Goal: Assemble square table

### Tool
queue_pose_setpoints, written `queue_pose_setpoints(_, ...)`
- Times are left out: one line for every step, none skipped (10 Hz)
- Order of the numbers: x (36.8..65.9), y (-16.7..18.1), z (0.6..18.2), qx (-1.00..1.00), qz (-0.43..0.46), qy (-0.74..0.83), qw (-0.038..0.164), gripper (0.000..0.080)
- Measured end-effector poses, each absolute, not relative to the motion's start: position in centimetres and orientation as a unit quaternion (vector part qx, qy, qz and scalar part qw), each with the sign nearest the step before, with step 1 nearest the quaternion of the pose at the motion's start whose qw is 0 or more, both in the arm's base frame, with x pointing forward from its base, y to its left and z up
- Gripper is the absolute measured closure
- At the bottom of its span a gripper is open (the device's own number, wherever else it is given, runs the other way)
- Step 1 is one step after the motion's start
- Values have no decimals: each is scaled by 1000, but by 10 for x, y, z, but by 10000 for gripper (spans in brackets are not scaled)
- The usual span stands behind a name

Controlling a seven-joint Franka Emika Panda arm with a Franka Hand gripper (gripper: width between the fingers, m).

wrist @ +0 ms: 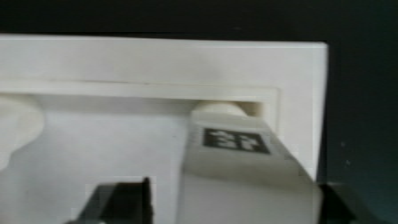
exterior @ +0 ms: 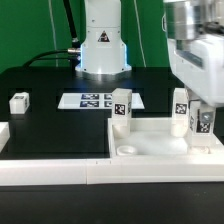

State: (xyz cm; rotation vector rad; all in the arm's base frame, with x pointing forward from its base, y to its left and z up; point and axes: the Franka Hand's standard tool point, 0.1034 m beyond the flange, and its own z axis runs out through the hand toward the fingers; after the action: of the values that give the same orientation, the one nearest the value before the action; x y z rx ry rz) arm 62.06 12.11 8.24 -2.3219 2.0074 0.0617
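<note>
Evidently the pincer [exterior: 203, 110] is clamped on a small white tagged plastic leg block [wrist: 240, 150], holding it upright beneath itself at a corner of the large white rimmed square tray-like top [wrist: 107, 60] on the black counter [exterior: 50, 85], presumably to seat it there.
</note>
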Motion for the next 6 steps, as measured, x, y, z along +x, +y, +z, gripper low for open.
queue_pose_setpoints(620,122,80,-794,13,607,27,287)
queue_pose_setpoints(620,123,77,-848,-2,529,12,287)
queue_pose_setpoints(621,123,76,-884,-8,467,11,179)
queue_pose_setpoints(621,122,76,-892,-8,452,10,159)
queue_pose_setpoints(621,121,76,-906,-9,422,9,159)
queue_pose_setpoints(621,121,76,-924,-9,383,9,151)
